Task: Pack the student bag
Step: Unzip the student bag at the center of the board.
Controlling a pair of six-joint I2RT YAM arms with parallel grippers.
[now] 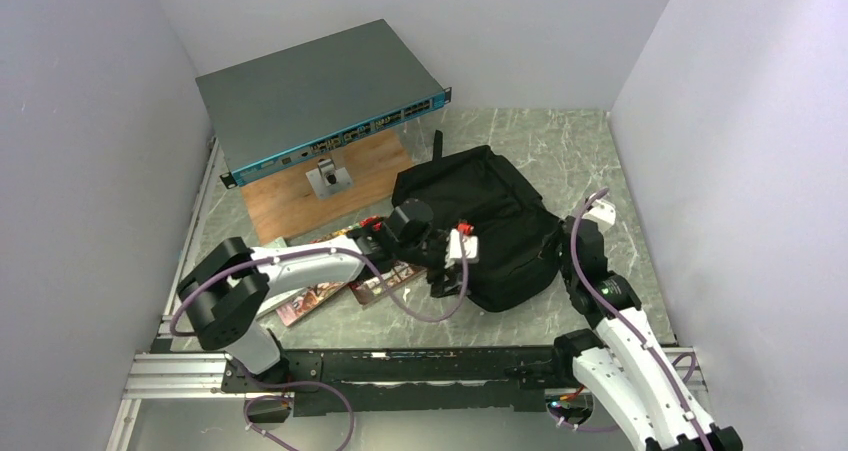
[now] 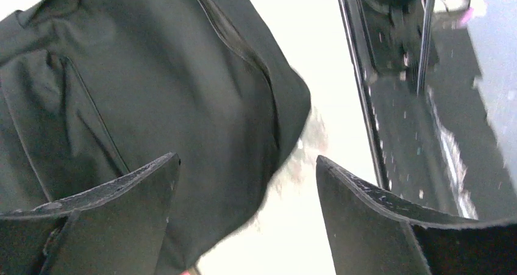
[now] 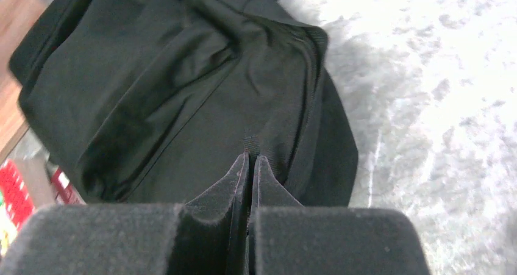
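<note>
Soft black backpack (image 1: 500,221) on marbled table (image 1: 560,141).
Wedge-shaped fingers: left claw (image 2: 247,158) apart, right claw (image 3: 250,157) pressed together at a seam.

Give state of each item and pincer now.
Black soft fabric backpack: lying flat, no opening visible.
Left pincer: open, empty, above backpack's edge.
Right pincer: shut, tips at backpack's seam; grip unclear.
Flat grey metal switch box: tilted, propped over brown wooden board.
Colourful printed booklets: lying flat beside backpack.
</note>
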